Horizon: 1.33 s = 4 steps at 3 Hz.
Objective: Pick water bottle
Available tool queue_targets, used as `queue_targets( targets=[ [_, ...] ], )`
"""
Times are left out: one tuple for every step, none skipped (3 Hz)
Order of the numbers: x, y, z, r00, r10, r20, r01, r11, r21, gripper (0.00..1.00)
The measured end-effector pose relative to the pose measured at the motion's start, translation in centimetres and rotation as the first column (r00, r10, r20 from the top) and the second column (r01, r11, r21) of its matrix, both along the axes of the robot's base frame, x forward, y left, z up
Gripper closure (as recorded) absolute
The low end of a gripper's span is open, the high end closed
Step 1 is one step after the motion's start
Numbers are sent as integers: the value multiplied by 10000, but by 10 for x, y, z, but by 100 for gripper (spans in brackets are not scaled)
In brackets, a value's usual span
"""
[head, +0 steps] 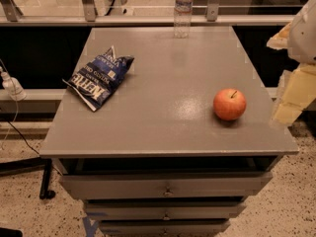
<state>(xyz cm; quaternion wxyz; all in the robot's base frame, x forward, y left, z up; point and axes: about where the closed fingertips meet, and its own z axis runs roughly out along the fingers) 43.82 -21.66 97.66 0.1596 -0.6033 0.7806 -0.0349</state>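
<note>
Gripper (289,107) at the right edge of the view, just off the right side of the table (163,127) and near the apple (229,104); it is open. At the table's far edge stands the water bottle (183,11), upright, well apart from it. Left: chip bag (101,78)

A clear water bottle (183,11) stands upright at the far edge of a grey worktop (168,127), near the middle of that side. A dark blue crisp bag (100,78) lies flat on the left of the worktop, and a red apple (229,104) sits near the right edge. The robot's pale yellow gripper (289,102) hangs at the frame's right, just off the worktop's right side, near the apple and well apart from the bottle. Drawers (165,186) with small knobs sit below, above a speckled floor (291,206).
</note>
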Motion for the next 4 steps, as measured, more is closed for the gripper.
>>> queue_targets(
  targets=[
    [0,0,0,10000,-1,1,1,10000,1,0],
    [12,-2,-4,9998,-121,137,119,9998,165,0],
    [61,-11,-13,9963,-570,647,524,9962,701,0],
    [130,-23,-17,9792,-1482,1387,1251,9787,1630,0]
  ],
)
